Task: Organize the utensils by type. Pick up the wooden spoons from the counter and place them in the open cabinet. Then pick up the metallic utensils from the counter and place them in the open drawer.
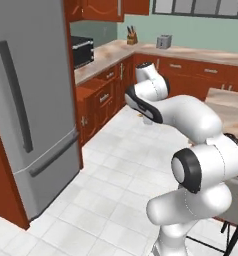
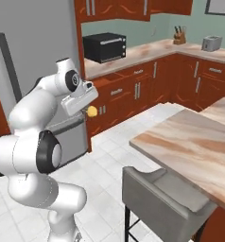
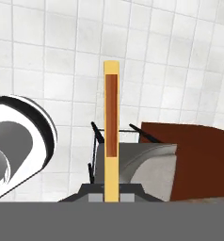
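White floor tiles lay beneath the gripper, whose jaws were clamped on a yellow wooden spoon. Its long axis ran straight out from the jaws, above a grey stool beside the marble worktop, the wall cabinets well apart.

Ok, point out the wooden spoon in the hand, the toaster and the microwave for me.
wooden spoon (image 3: 111, 136): hand view, middle of its handle.
toaster (image 2: 211, 43): right base view, its front face.
microwave (image 2: 106, 47): right base view, its dark door.
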Robot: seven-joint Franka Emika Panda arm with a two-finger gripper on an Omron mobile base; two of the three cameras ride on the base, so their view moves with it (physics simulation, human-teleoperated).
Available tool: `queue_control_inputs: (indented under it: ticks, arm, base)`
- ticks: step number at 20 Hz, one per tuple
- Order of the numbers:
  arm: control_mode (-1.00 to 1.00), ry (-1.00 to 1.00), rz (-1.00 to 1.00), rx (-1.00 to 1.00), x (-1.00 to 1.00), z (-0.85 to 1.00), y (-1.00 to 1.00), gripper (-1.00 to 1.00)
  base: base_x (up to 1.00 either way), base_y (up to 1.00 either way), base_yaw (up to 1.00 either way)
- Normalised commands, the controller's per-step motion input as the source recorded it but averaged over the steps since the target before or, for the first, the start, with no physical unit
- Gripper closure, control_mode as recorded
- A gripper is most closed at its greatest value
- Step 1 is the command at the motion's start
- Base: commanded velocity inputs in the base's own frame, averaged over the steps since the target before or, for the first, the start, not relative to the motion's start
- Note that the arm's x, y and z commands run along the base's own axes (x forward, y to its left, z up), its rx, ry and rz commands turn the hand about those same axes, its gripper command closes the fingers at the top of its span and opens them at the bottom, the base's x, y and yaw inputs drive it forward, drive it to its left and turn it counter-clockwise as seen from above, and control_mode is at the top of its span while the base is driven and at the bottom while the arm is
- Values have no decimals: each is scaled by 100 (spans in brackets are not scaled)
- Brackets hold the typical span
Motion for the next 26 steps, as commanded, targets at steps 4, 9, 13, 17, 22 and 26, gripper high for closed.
queue_control_inputs:
  ticks: [4,9,13,17,22,26]
  arm:
    - [100,0,0,0,0,0,0,100]
    - [100,0,0,0,0,0,0,100]
    - [100,0,0,0,0,0,0,100]
    - [100,0,0,0,0,0,0,100]
    - [100,0,0,0,0,0,0,100]
    - [100,0,0,0,0,0,0,100]
  base:
    - [85,38,-34]
    - [87,39,-34]
    - [88,38,-32]
    - [83,31,-29]
    - [74,27,-15]
    - [83,26,-18]
